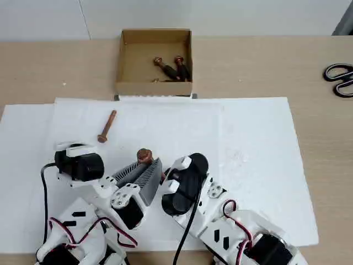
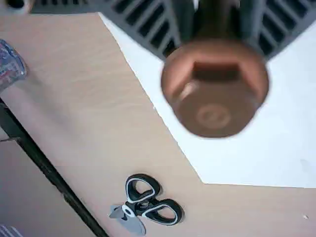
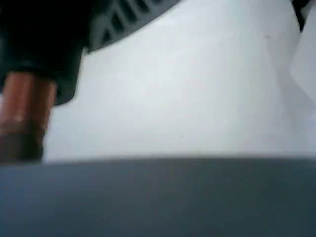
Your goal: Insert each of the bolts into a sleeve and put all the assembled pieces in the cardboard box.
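My left gripper point(image 1: 146, 165) is shut on a copper bolt point(image 1: 144, 155), whose hex head point(image 2: 215, 89) sits between the grey ribbed fingers point(image 2: 143, 22). My right gripper point(image 1: 168, 181) sits right beside it, at the bolt's lower end. In the right wrist view the bolt's shank point(image 3: 23, 118) comes out of a dark piece point(image 3: 44, 44); I cannot tell whether that is a sleeve. A second bolt point(image 1: 106, 126) lies loose on the white sheet point(image 1: 248, 127). The cardboard box point(image 1: 126, 61) at the back holds three assembled pieces point(image 1: 174, 67).
Black-handled scissors point(image 1: 339, 78) lie at the table's far right edge, and scissors point(image 2: 145, 205) also show in the left wrist view. Both arm bodies and their cables crowd the near edge of the sheet.
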`<state>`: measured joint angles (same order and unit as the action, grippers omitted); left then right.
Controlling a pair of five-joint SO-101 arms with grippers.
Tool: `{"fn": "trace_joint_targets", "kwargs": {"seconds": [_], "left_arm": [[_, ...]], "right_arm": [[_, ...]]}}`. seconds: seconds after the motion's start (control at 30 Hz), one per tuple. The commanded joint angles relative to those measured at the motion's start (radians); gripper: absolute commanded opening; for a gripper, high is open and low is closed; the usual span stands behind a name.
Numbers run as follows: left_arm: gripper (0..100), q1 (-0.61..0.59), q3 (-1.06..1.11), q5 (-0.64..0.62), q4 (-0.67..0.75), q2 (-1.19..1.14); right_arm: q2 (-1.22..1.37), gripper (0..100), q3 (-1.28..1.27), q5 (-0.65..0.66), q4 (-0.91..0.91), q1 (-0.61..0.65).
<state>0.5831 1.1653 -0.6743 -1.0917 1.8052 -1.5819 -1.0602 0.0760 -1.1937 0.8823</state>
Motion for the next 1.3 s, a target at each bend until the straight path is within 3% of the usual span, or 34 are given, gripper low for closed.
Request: {"fn": "trace_joint_targets", "kwargs": {"seconds": [0.0,0.33,0.5,0.77,1.03,1.27], "left_arm": [[0,0.009,0.002,0.002,0.012,0.009],[0,0.009,-0.038,0.011,-0.087,0.009],[0,0.005,-0.036,0.074,-0.106,0.009],[1,0.008,-0.007,0.17,-0.1,0.009],[24,0.005,0.005,0.176,-0.109,0.008],[25,0.005,-0.001,0.176,-0.129,0.008]], "right_arm": [[-0.004,0.4,0.005,0.011,0.028,0.012],[-0.005,0.4,0.012,0.14,0.122,-0.004],[-0.005,0.4,0.012,0.241,0.193,-0.084],[-0.005,0.4,0.011,0.299,0.257,-0.091],[-0.005,0.4,-0.002,0.296,0.255,-0.091],[-0.005,0.4,-0.028,0.295,0.255,-0.088]]}}
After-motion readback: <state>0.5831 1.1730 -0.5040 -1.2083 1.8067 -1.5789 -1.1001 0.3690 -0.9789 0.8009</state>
